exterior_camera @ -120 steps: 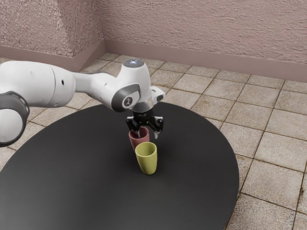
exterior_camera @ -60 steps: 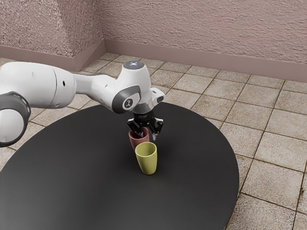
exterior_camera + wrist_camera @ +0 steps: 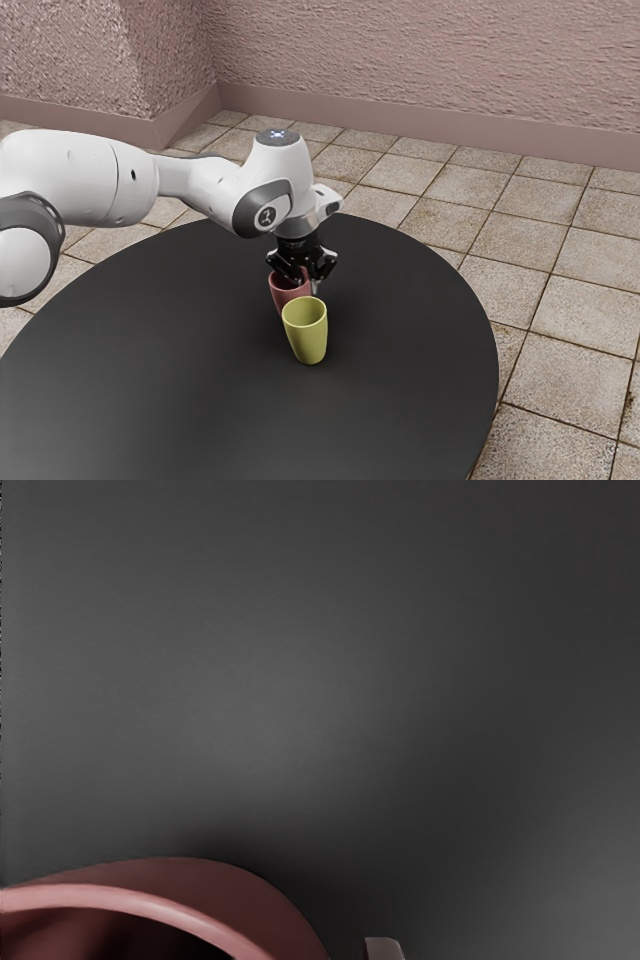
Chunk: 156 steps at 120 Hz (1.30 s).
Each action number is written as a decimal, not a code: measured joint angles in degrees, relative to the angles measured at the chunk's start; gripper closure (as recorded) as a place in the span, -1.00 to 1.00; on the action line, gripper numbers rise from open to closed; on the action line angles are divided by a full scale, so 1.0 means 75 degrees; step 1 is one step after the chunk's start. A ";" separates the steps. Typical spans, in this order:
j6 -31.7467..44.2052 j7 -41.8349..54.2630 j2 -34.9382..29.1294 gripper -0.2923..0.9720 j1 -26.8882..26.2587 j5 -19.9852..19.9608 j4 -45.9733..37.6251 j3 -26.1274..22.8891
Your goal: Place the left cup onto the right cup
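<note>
On the round black bench (image 3: 150, 380), the hand (image 3: 299, 272) is clamping the red cup (image 3: 283, 293) by its rim just beside the yellow cup (image 3: 305, 332), likely needing a straight lift next.

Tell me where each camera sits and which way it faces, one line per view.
Exterior view: raised beside the round black table, looking down across it toward the pink wall; the white arm enters from the exterior view's left, its gripper at the red cup, the yellow-green cup nearer the camera.
Wrist view: on the arm's hand, facing down at the round black table just past the red cup's rim.
Shared: the red cup and the round black table.
</note>
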 joint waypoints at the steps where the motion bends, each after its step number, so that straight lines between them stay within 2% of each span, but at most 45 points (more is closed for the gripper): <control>1: 0.0000 0.0000 0.0000 0.54 0.0000 0.0000 0.0000 0.0000; 43: -0.0011 -0.0020 0.0019 0.71 0.0000 0.0046 0.0001 0.0014; 72: -0.0071 -0.0067 -0.0108 0.70 -0.0013 0.0275 0.0000 0.0014; 156: -0.0766 -0.0053 -0.0763 0.70 -0.0035 0.0427 0.0032 0.0013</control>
